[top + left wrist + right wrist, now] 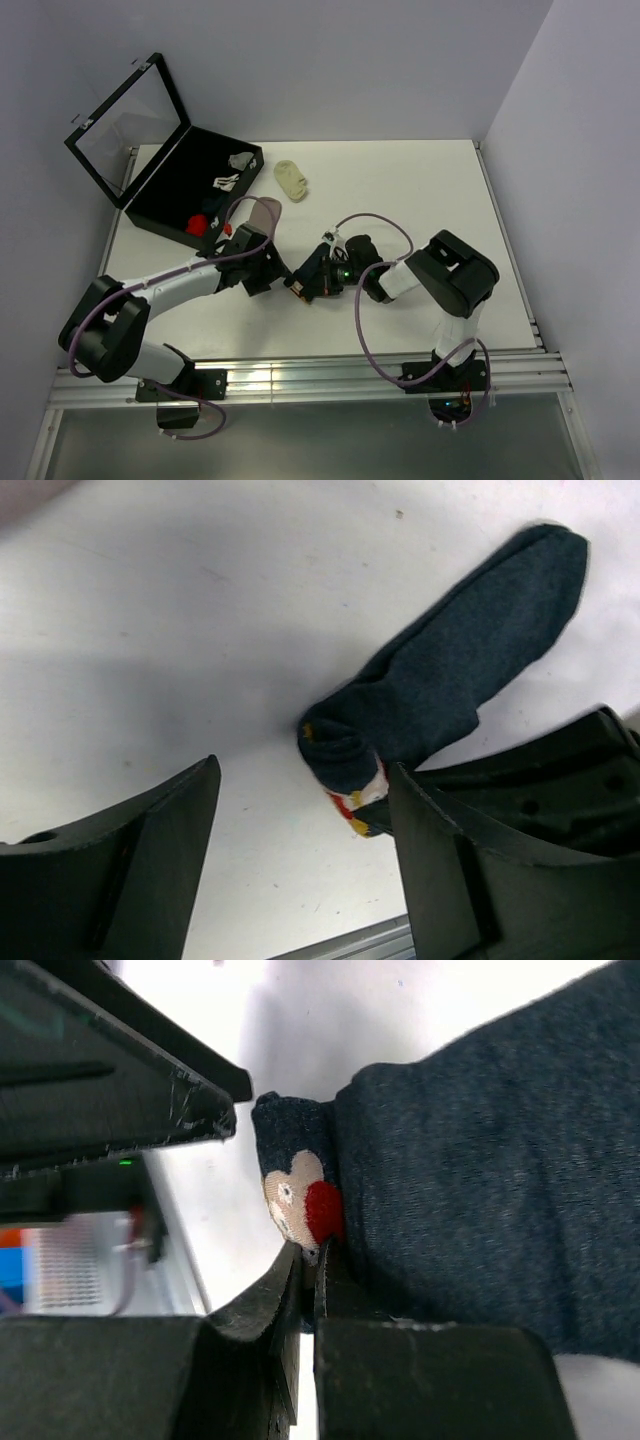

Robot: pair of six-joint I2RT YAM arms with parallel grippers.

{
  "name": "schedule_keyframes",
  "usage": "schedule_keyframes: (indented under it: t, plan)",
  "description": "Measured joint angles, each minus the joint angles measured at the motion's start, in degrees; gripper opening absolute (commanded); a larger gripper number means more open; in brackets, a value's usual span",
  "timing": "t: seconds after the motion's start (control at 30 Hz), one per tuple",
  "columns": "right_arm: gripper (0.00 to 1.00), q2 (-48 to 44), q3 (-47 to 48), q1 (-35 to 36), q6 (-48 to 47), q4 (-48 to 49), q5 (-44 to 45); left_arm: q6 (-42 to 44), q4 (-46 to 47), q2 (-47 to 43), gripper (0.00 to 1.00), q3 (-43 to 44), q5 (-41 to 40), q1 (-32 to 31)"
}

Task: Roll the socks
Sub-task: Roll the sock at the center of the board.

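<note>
The navy sock (pixel 460 670) lies flat on the white table, its near end rolled up (pixel 340 755) and showing a red, white and yellow pattern. My left gripper (pixel 305 880) is open and straddles the rolled end without touching it. My right gripper (pixel 312 1255) is shut on the sock's patterned edge (pixel 305 1200), beside the navy body (pixel 470 1180). In the top view both grippers, left (pixel 275 272) and right (pixel 303 283), meet at the table's middle and hide the sock. The dusty-pink sock (pixel 262 212) lies partly behind my left arm. I can make out the beige sock.
A black box (pixel 165 215) with its lid open stands at the back left, holding a red item (pixel 200 222) and small white-grey items (pixel 235 165). A small pale-yellow sock (pixel 293 180) lies behind the grippers. The table's metal front edge (pixel 350 945) is close.
</note>
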Motion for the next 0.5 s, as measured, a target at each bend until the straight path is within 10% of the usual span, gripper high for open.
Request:
schedule_keyframes:
  t: [0.5]
  plan:
    - [0.0,6.0,0.3,-3.3,9.9,5.6,-10.3,-0.7,4.1,6.0,0.44,0.2,1.7,-2.0]
